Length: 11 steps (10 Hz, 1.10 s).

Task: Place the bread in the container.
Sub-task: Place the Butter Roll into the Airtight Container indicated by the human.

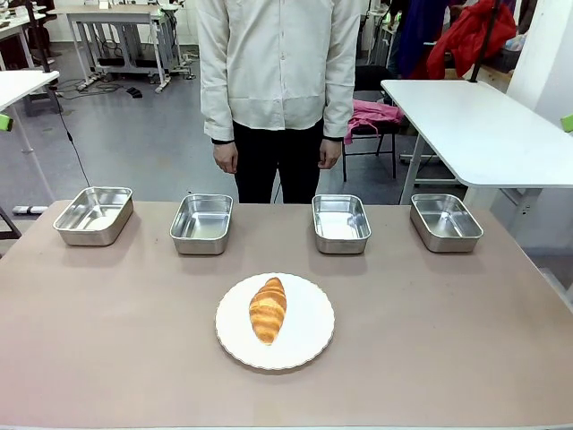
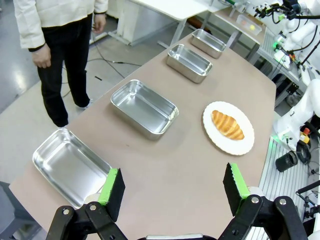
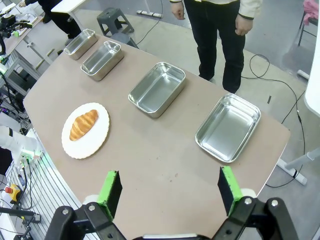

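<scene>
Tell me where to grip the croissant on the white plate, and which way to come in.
Grip the croissant at its thick middle, coming straight down from above, jaws closing across its short width. It lies flat on the plate, long axis running roughly near to far, and its ends taper thin. A sideways approach would likely meet the plate's rim.

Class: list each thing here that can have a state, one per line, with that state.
Croissant: whole, lying on the plate, not yet in a tray.
Plate: holding the croissant.
Steel trays: all four empty.
Left gripper: fingers open, empty.
Right gripper: fingers open, empty.
Person's hands: empty, hanging down.
</scene>
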{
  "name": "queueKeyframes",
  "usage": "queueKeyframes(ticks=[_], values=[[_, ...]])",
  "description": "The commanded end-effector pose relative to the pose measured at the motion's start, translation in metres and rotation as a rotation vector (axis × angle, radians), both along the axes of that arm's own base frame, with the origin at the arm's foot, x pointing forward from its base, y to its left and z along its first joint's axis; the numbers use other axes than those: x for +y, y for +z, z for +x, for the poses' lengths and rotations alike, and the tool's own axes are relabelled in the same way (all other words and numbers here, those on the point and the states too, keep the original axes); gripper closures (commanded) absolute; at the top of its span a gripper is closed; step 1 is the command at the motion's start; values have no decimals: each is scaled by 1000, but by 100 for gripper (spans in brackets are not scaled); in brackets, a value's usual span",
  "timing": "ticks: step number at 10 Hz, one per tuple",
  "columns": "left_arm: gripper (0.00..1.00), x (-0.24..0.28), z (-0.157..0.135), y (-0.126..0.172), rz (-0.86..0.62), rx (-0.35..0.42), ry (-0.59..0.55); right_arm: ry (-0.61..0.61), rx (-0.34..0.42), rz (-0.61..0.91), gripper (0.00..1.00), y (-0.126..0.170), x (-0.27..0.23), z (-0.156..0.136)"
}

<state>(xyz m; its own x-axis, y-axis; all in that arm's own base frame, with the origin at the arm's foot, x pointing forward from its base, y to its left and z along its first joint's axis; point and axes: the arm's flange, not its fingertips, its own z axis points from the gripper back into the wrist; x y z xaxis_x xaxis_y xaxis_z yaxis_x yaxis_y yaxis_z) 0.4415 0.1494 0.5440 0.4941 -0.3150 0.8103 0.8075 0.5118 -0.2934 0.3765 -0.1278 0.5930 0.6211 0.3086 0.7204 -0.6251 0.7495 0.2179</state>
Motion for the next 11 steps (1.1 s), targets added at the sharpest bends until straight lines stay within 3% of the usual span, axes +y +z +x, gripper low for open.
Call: queueKeyframes(ticks=[1, 11], values=[[0, 0, -1, 1, -1, -5, -1, 9, -15, 15, 0, 1, -1, 1], [0, 0, -1, 1, -1, -5, -1, 9, -15, 15, 0, 1, -1, 1]])
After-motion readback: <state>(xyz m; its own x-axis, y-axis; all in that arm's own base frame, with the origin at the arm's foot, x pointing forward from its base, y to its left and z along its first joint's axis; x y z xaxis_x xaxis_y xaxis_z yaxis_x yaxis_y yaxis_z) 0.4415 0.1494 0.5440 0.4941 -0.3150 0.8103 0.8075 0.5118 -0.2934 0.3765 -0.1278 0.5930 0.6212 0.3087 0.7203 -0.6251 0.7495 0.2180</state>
